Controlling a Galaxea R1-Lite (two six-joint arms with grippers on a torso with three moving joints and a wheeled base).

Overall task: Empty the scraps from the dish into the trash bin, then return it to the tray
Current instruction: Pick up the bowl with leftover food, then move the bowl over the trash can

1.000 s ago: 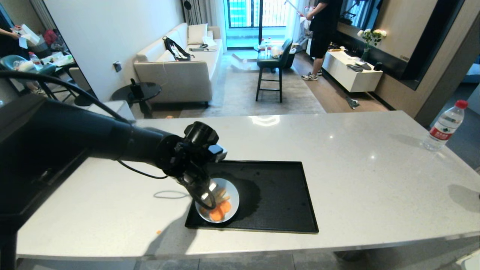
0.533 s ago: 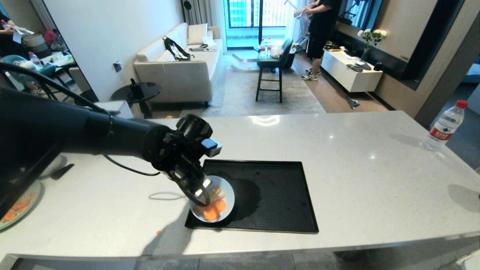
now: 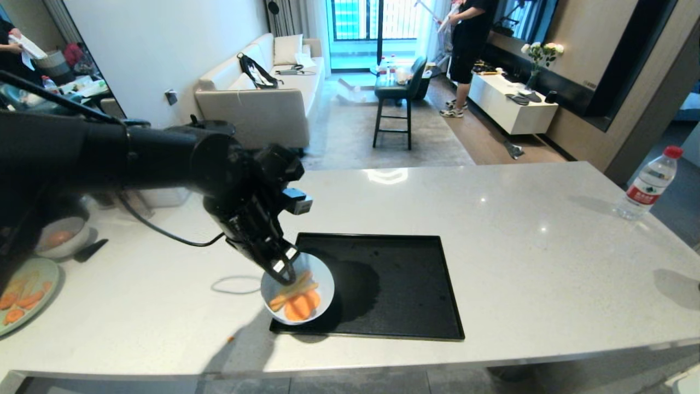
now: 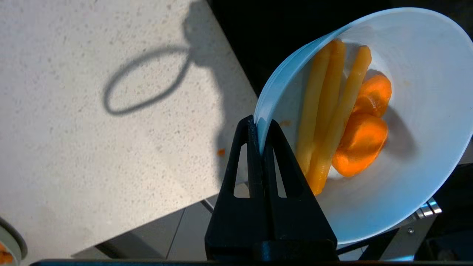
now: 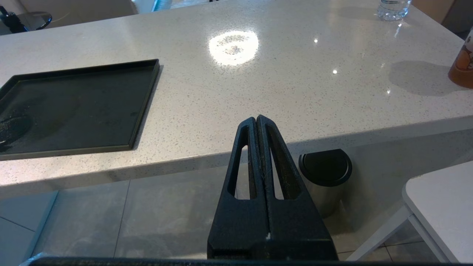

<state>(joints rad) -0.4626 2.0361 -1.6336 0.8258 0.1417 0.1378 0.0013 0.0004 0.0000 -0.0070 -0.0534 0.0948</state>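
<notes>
Fingers (image 4: pixel 255 138) of left gripper (image 3: pixel 281 266) pinching dish (image 3: pixel 320 282) rim, scraps (image 3: pixel 298 302) inside

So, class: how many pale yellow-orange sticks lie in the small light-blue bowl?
3, side by side in the small round light-blue bowl, next to the orange carrot slices and near the rim pinched by the left hand. More may hide beneath them.

Dish (image 3: pixel 298 288): lifted off the tray (image 3: pixel 394 284), shifted toward frame left, still mostly over the tray. Left gripper (image 3: pixel 281 266): raised with it. Scraps (image 3: pixel 298 301): still inside.
</notes>
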